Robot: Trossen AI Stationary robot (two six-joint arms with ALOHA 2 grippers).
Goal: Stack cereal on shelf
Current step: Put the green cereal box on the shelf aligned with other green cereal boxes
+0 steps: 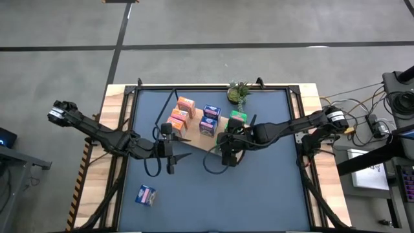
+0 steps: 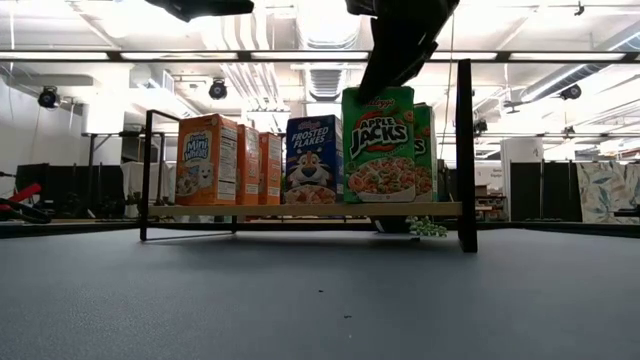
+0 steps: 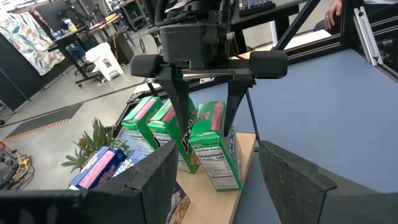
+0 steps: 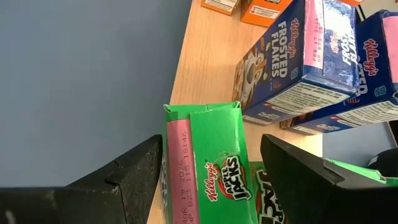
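The right tool (image 3: 202, 118) is hanging just over the shelf (image 1: 218, 141), its two fingers (image 3: 179, 109) spread on either side of the front green cereal box (image 3: 214, 146). Whether the pads are touching the box's faces cannot be told. In the right wrist view the same green box (image 4: 205, 158) is sitting between the dark fingers, standing upright at the board's near edge.

The left tool (image 1: 169, 150) is hovering over the tabletop (image 1: 259, 188) at about 9 o'clock from the right tool, off the board's near edge; its fingers are standing apart with nothing between them.

On the shelf, seen from above, the orange-red boxes (image 1: 180, 114) are standing toward 9 o'clock, the blue-purple boxes (image 1: 209, 120) in the middle and the green boxes (image 1: 237, 118) toward 3 o'clock. In the low view an orange-red box (image 2: 207, 160), a blue-purple box (image 2: 314, 160) and a green box (image 2: 378, 143) are standing upright side by side on the board.

One more blue-purple box (image 1: 146, 195) is lying alone on the tabletop toward 7 o'clock, well apart from the shelf. A small green plant (image 1: 237, 92) is sitting at the tabletop's 12 o'clock edge, just beyond the board.
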